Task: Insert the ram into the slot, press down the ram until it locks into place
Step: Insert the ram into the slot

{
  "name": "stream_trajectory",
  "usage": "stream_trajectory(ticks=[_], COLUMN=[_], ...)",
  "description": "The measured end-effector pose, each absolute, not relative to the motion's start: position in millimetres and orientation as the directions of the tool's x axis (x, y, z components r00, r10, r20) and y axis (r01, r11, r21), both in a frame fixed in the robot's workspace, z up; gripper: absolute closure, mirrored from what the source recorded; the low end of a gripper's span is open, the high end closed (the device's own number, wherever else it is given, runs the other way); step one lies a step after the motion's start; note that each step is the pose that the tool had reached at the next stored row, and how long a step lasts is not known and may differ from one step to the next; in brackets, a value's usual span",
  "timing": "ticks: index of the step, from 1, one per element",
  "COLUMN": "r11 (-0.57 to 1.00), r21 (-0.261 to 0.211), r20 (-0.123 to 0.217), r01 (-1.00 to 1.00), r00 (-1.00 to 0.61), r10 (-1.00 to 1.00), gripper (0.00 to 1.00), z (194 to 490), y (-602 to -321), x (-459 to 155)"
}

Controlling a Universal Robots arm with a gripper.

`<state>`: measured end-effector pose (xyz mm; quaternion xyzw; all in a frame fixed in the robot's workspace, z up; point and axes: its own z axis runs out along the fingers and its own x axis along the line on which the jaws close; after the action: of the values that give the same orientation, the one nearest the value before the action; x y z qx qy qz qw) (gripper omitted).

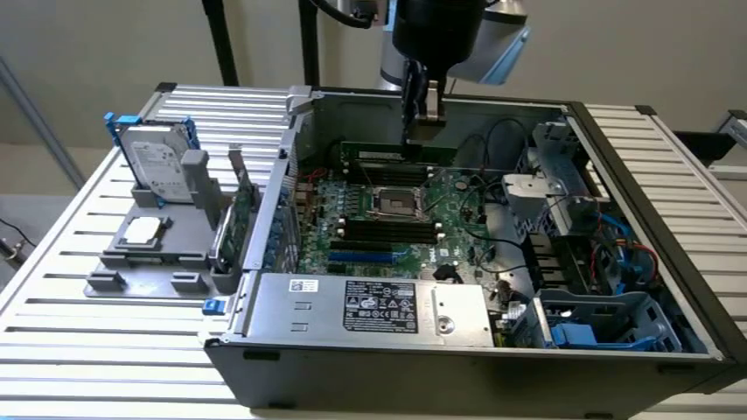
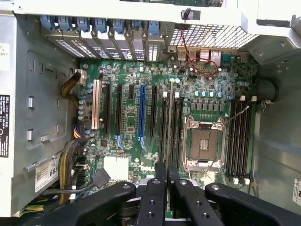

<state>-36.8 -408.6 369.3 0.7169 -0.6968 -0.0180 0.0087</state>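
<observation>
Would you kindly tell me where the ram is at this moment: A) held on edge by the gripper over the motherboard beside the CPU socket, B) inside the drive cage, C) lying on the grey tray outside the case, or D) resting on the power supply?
A: the gripper is closed on the ram, which stands on edge over the motherboard next to the CPU socket.

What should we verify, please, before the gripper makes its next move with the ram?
1. Gripper shut on the ram: ok.
2. Ram held upright, long edge down: ok.
3. Ram lined up parallel with the memory slots beside the CPU socket: ok.
4. Ram's lower edge entered in one slot: cannot tell.
5. End latches of that slot open: cannot tell.
</observation>
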Motion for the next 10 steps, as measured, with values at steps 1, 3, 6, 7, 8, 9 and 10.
stream_trajectory(ticks=[1, 3, 6, 7, 8, 9, 10], r11=[-0.031, -0.038, -0.048, -0.05, -0.05, -0.051, -0.051], r21=[0.038, 0.038, 0.038, 0.038, 0.038, 0.038, 0.038], r20=[-0.013, -0.011, -0.009, -0.008, -0.009, -0.009, -0.008], r01=[-0.999, -0.999, -0.998, -0.998, -0.998, -0.998, -0.998], r00=[0.031, 0.038, 0.048, 0.049, 0.05, 0.051, 0.051], r10=[-0.999, -0.999, -0.999, -0.999, -0.999, -0.999, -0.999], gripper=[0.87, 0.87, 0.87, 0.87, 0.87, 0.87, 0.87], z=[367.5, 363.9, 358.4, 356.6, 354.7, 352.9, 351.2], y=[-408.5, -408.5, -408.5, -408.5, -408.5, -408.5, -408.5], x=[-35.1, -31.7, -27.4, -26.8, -26.5, -26.3, -26.2])
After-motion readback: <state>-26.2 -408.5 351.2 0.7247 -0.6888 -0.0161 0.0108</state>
